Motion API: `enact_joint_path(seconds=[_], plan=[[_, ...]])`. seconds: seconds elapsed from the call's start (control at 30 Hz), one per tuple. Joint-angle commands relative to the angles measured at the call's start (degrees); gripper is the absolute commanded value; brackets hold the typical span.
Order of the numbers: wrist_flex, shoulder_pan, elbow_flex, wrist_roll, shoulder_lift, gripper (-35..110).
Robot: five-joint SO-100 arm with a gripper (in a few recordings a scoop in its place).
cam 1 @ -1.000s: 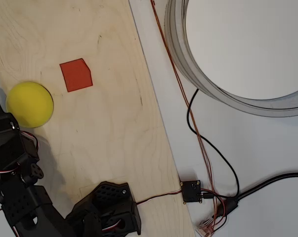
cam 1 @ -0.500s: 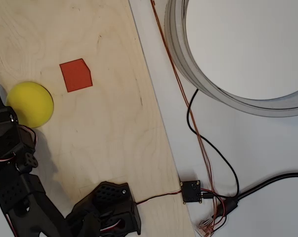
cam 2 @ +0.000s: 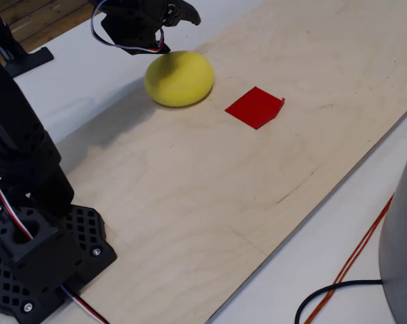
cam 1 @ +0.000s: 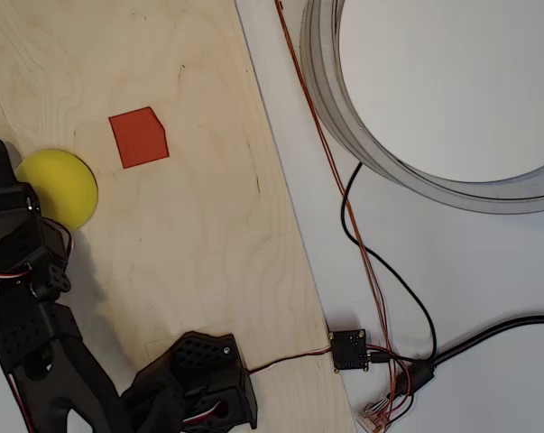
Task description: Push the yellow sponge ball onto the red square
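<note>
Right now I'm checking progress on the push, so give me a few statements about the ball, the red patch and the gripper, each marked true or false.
1. The yellow sponge ball lies on the red square. False: bare wood shows between them in both views.
2. The gripper is at the ball's side away from the square. True.
3. The ball rests on the wooden board. True.
4. The red square has four full corners. False: one corner is cut off.
5. The gripper holds the ball between its fingers. False: it is beside the ball, not around it.
</note>
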Motion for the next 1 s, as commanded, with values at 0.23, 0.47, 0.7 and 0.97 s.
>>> enact_joint_path(seconds=[0.23, 0.47, 0.7, 0.97], plan=[[2.0, 3.5, -4.1, -1.7, -2.4, 27], [2.8, 5.9, -6.3, -5.9, -3.9, 27], [3.1, 9.7, -8.2, -12.8, -4.9, 26], [3.0, 13.4, -11.5, -18.7, -7.8, 26]])
